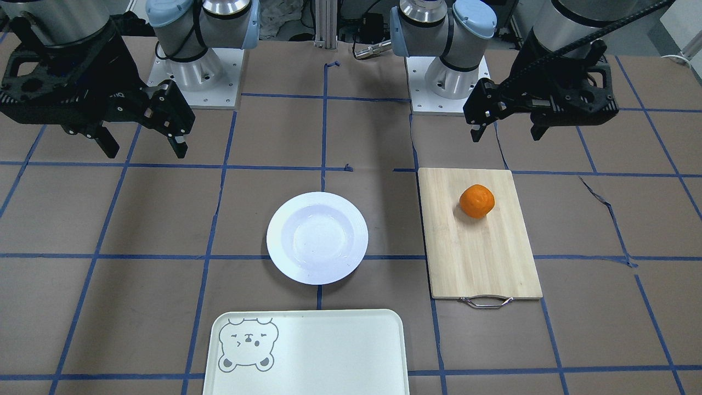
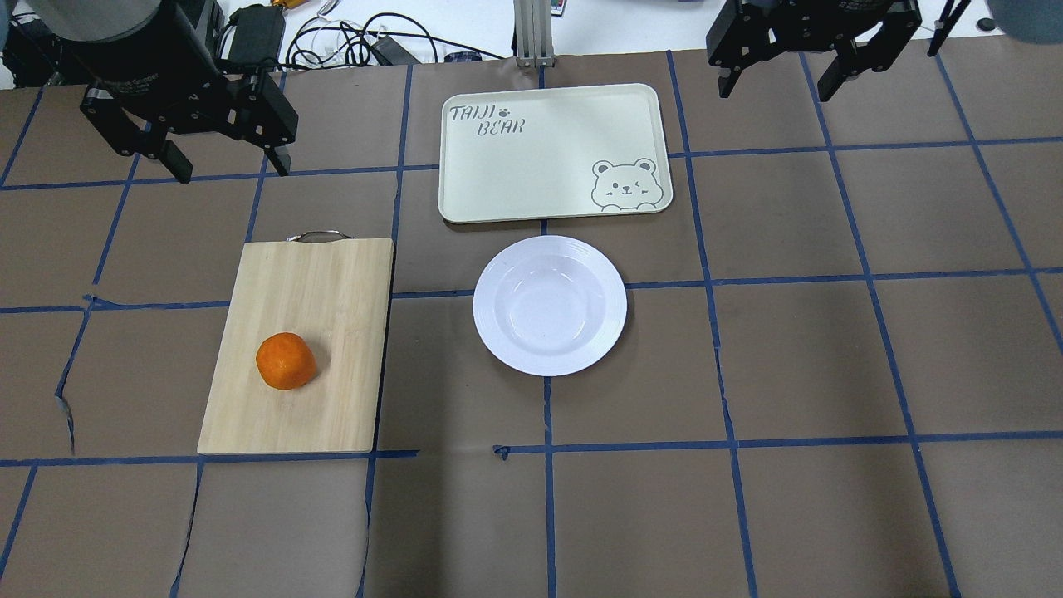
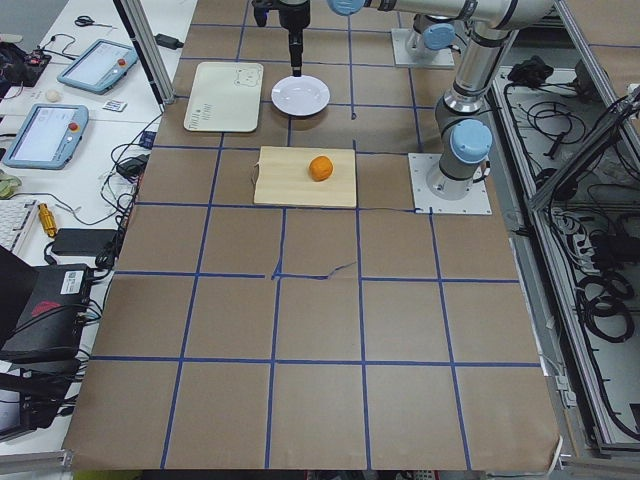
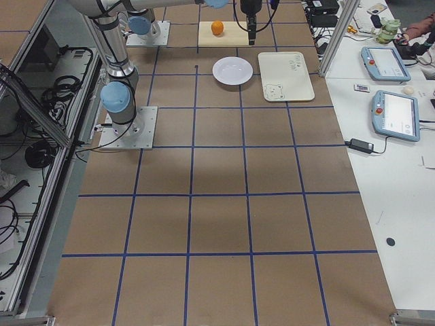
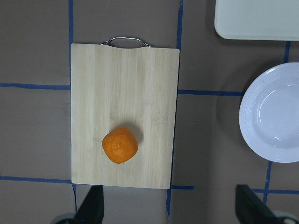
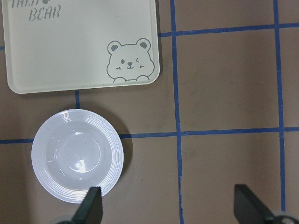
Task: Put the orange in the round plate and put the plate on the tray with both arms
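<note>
You had the orange (image 2: pixel 286 360) resting on the board (image 2: pixel 307 291), on the robot's left side and towards the end away from the metal handle. It was well apart from the plate (image 2: pixel 498 332) and touched nothing but the wood.

The left gripper (image 2: pixel 232 166) hung high over that side with its jaws spread wide and nothing between them. It was plainly the nearer arm, so I judged the pick was its job. In the left wrist view the orange lay below and a little ahead of the fingers (image 5: pixel 93 207). It sat closer to the finger on that view's left than to the other, so you would have needed a small sideways shift before dropping straight down. The fruit was roundish with no real long axis, so I judged wrist angle hardly mattered.

The right gripper (image 2: pixel 776 90) hovered high on the other side, equally wide open and empty. Its wrist view showed the plate below, off to one side.

The plate held nothing and sat on the table just beside the tray (image 2: pixel 548 158), on the tray's robot side, not touching it. The tray was bare too, its bear face in the corner nearest the plate. Neither part of the task was done.
</note>
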Tool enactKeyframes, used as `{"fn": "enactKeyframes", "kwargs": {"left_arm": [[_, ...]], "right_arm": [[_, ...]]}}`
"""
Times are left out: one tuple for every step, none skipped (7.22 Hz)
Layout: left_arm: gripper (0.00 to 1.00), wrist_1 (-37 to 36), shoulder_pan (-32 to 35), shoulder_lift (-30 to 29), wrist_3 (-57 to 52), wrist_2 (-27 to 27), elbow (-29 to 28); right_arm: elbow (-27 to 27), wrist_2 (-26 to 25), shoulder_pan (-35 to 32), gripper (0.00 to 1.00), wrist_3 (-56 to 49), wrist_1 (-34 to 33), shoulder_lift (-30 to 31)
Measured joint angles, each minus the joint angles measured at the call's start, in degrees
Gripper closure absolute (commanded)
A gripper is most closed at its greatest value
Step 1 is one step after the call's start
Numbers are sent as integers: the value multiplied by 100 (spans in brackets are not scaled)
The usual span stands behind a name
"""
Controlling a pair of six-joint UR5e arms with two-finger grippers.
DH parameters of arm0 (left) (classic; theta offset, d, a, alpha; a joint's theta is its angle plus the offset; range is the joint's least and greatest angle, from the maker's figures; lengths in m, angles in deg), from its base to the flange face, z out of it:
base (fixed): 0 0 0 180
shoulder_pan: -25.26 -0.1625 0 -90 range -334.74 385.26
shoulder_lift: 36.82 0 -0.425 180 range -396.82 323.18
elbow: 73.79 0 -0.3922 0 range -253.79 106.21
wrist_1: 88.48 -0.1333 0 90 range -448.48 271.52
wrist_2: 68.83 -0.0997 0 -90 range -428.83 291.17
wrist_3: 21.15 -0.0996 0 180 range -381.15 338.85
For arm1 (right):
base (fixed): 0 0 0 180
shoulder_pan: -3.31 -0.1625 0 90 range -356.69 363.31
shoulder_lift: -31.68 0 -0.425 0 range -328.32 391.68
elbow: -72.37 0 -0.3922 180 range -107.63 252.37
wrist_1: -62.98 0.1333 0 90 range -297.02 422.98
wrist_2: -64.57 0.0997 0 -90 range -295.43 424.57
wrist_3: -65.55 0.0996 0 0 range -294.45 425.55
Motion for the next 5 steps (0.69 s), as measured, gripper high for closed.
{"fn": "enactKeyframes", "kwargs": {"left_arm": [[0, -3, -9, -3, -2, 5, -8], [0, -5, -22, -4, -3, 10, -15], [0, -3, -36, 0, -4, 12, -16], [0, 0, -41, 7, -4, 13, -15], [0, 2, -38, 8, -4, 13, -15]], "right_arm": [[0, -22, -5, 0, 32, 4, 2], [-2, -43, -8, 0, 44, 11, 3], [-3, -52, -9, 0, 48, 17, 3], [-3, -55, -9, 0, 48, 22, 3], [-5, -56, -10, 0, 45, 26, 3]]}}
